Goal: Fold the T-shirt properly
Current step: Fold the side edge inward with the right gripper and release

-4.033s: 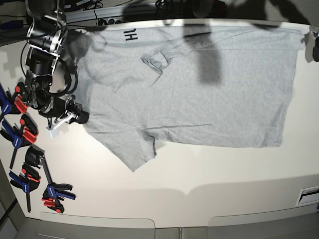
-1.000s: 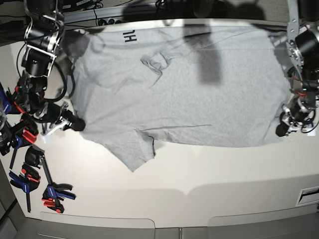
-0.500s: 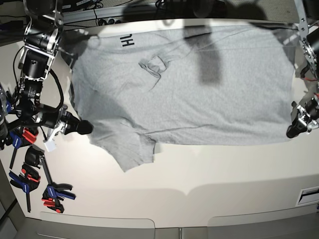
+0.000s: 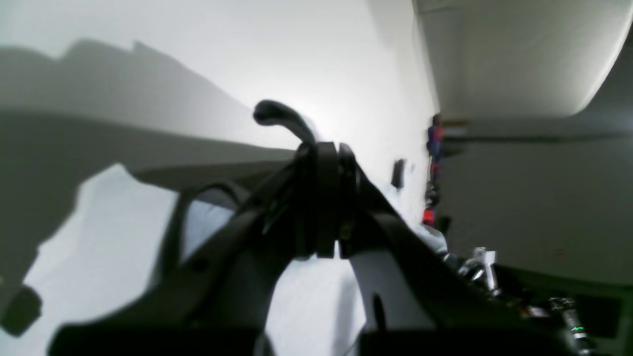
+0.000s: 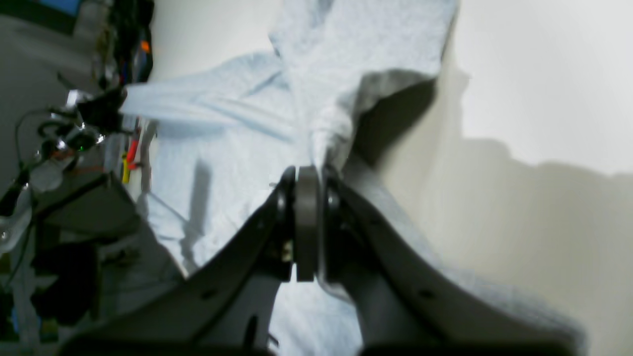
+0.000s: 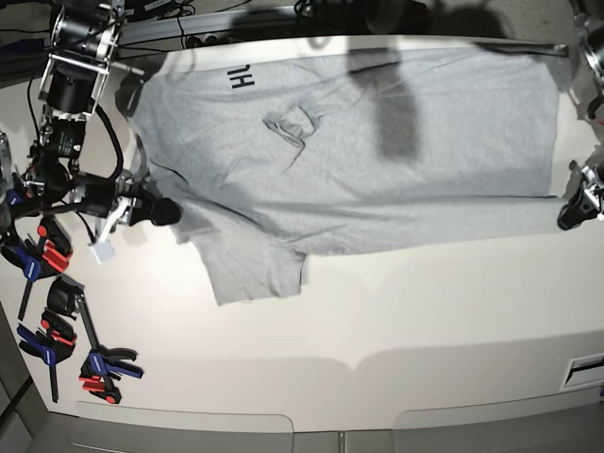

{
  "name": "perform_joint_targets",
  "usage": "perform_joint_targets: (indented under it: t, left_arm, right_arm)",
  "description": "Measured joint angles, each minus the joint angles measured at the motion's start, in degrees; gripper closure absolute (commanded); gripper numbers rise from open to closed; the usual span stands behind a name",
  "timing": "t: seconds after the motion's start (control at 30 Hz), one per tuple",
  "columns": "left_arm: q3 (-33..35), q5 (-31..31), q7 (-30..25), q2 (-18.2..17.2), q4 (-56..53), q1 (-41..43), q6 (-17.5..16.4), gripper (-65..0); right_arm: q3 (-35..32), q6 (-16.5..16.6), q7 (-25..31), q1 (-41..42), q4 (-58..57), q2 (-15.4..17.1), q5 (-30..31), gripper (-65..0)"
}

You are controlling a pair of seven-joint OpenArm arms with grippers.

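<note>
The light grey T-shirt lies spread across the white table, with black lettering near its back left edge. A small bunched fold sits on it. My right gripper is at the shirt's left side, shut on the cloth. In the right wrist view grey fabric rises out of the shut right gripper. My left gripper is shut at the shirt's front right corner, and the front edge runs taut between the two grippers. One sleeve hangs toward the front. The left wrist view is blurred, with pale cloth below the shut left gripper.
Several blue and red clamps lie along the table's left edge, with a small white tag beside them. Cables run behind the table's back edge. A slot sits at the front right.
Both grippers have moved toward the back of the table, pulling the shirt's front edge with them. The edge is now straighter and farther from the front.
</note>
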Motion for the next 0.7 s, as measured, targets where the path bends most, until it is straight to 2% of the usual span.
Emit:
perform_joint_targets:
  t: [0.13, 0.47, 0.7]
  left_arm:
    - [0.02, -0.11, -0.04, -1.20, 7.15, 6.14, 0.00, 0.0]
    - [0.11, -0.33, 0.17, -1.79, 17.68, 16.15, 0.00, 0.0]
    - [0.11, -0.33, 0.33, -1.81, 23.10, 21.86, 0.02, 0.0]
  right_arm:
    - [1.88, 0.00, -0.35, -1.27, 0.00, 0.11, -0.07, 0.0]
    - [14.47, 0.00, -0.15, -3.61, 0.00, 2.08, 0.92, 0.0]
    - [15.34, 0.02, -0.20, -9.77, -0.02, 1.27, 2.84, 0.0]
